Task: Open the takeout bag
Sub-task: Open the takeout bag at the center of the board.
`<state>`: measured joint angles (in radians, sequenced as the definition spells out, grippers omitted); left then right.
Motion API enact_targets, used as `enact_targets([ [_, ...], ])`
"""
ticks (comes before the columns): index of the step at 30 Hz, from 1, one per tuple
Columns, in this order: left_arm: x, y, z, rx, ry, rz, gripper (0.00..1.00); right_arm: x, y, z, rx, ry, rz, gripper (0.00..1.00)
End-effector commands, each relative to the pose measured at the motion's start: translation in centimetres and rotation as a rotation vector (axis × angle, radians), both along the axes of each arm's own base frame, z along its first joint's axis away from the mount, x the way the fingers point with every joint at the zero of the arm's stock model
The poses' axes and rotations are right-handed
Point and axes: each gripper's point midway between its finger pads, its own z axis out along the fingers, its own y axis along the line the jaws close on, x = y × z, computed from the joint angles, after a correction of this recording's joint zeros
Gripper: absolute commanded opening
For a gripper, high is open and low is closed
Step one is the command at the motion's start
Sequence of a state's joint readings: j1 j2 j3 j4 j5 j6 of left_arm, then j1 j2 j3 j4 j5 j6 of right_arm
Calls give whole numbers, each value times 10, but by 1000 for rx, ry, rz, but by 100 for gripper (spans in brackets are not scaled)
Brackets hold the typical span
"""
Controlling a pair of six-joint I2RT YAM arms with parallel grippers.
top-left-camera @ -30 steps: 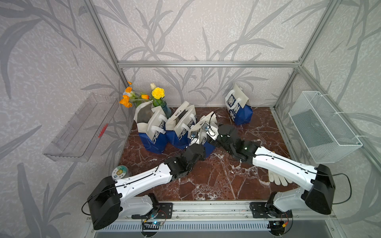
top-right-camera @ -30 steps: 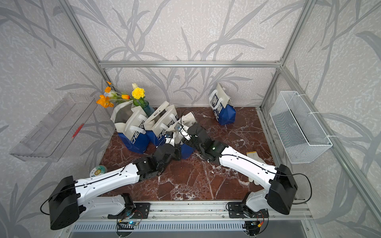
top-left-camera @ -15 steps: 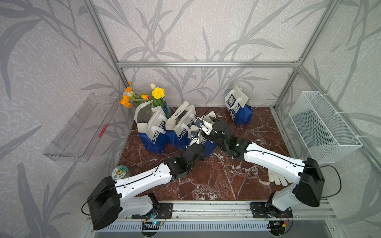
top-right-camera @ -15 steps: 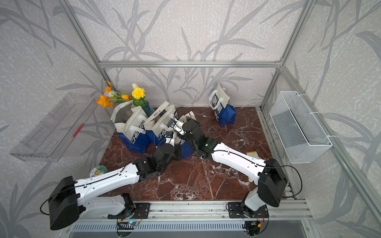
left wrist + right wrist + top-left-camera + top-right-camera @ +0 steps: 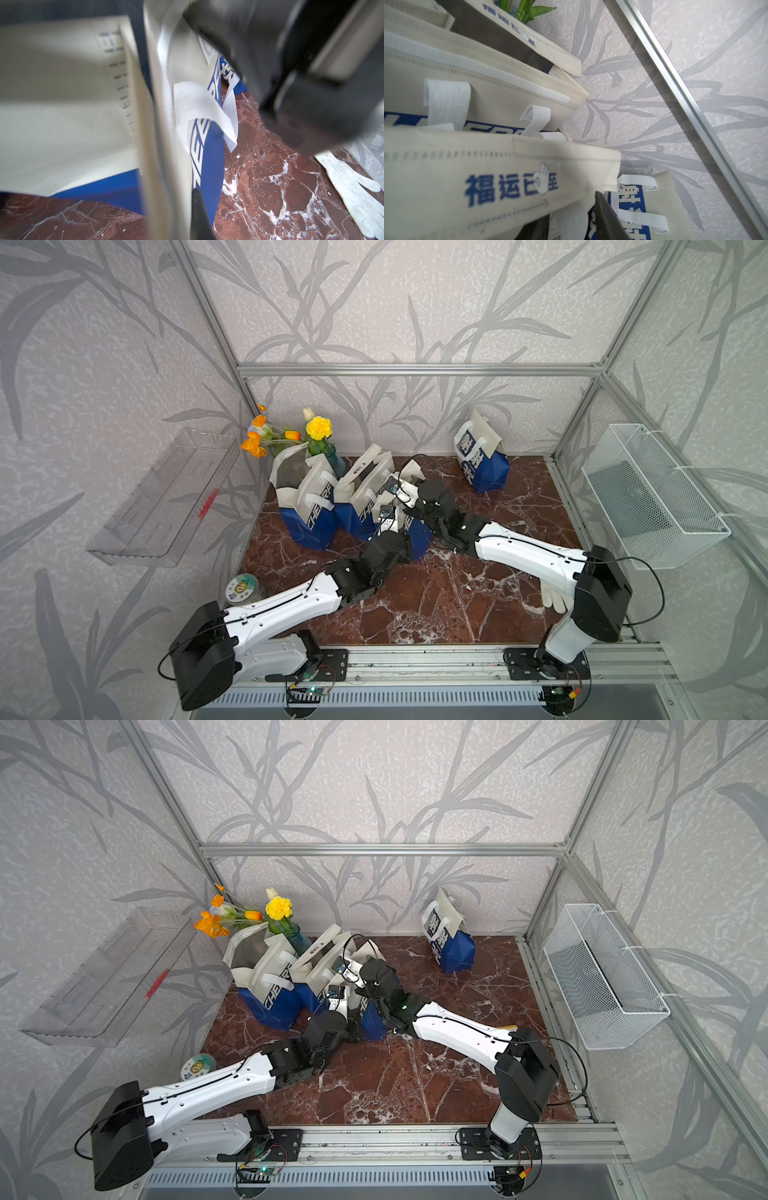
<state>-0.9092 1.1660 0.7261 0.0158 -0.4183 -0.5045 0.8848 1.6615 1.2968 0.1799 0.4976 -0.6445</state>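
Observation:
The takeout bag (image 5: 419, 539) is blue below and cream above, third in a row of like bags on the marble floor; both arms cover its top. My left gripper (image 5: 388, 522) is shut on the bag's near top panel. In the left wrist view one black finger (image 5: 198, 209) presses that cream panel (image 5: 164, 145); the other finger is hidden behind it. My right gripper (image 5: 401, 493) reaches in from the right and is still closing on the far flap. The right wrist view shows that printed cream flap (image 5: 488, 166) running between the two dark fingers (image 5: 608, 218).
Two open bags (image 5: 309, 506) (image 5: 359, 489) stand just left of it, with a flower vase (image 5: 320, 439) behind. Another bag (image 5: 482, 464) stands at the back right. A white glove (image 5: 552, 599) and a round tin (image 5: 242, 589) lie near the front. A wire basket (image 5: 652, 497) hangs on the right wall.
My right arm has pushed in further left over the bag's top, and its jaws have narrowed onto the far flap. The left arm has stayed put, still shut.

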Motion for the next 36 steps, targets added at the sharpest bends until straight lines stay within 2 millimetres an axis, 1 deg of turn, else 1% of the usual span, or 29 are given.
enact_targets([
  [1,1,2,8,-27,-32,1,0,6,5,38,87,-87,2,21],
  [5,1,4,4,-32,-24,-4,0,2,0,47,98,-101,-1,0],
  [10,0,3,-3,-42,6,-17,0,-4,-14,61,86,-111,-23,0],
  [16,-2,4,-14,-11,61,-23,0,-9,-29,74,43,-91,-64,0],
  [23,-7,4,-31,60,164,-50,0,-4,-49,88,-53,-69,-156,0],
  [27,-10,2,-41,93,222,-75,0,0,-59,99,-111,-74,-179,0],
  [32,-16,0,-52,143,283,-105,0,4,-68,115,-229,-112,-211,0],
  [36,-22,0,-62,168,325,-127,0,5,-73,126,-253,-107,-220,0],
])
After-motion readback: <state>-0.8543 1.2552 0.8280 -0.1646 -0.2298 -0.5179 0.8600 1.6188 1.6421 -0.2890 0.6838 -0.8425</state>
